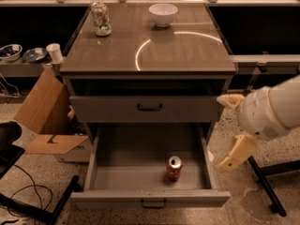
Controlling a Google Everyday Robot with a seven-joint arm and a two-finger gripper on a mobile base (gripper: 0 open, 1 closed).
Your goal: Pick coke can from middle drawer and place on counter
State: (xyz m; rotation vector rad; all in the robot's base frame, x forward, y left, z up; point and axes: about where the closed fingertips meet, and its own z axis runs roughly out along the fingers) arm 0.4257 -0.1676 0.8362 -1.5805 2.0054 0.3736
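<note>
The coke can (174,168), red-orange with a silver top, stands upright in the front right part of the open middle drawer (150,198), the low one with a deep grey tray. The counter (187,50) is the glossy grey-brown cabinet top with a pale arc on it. My gripper (233,139), cream-coloured on a white arm, hangs to the right of the cabinet at drawer height. It is outside the drawer, right of the can and a little above it, and holds nothing.
A pale can (101,18) and a white bowl (163,14) stand at the back of the counter. The upper drawer (150,108) is shut. An open cardboard box (47,121) sits left of the cabinet. A black stand leg (265,184) lies on the floor at right.
</note>
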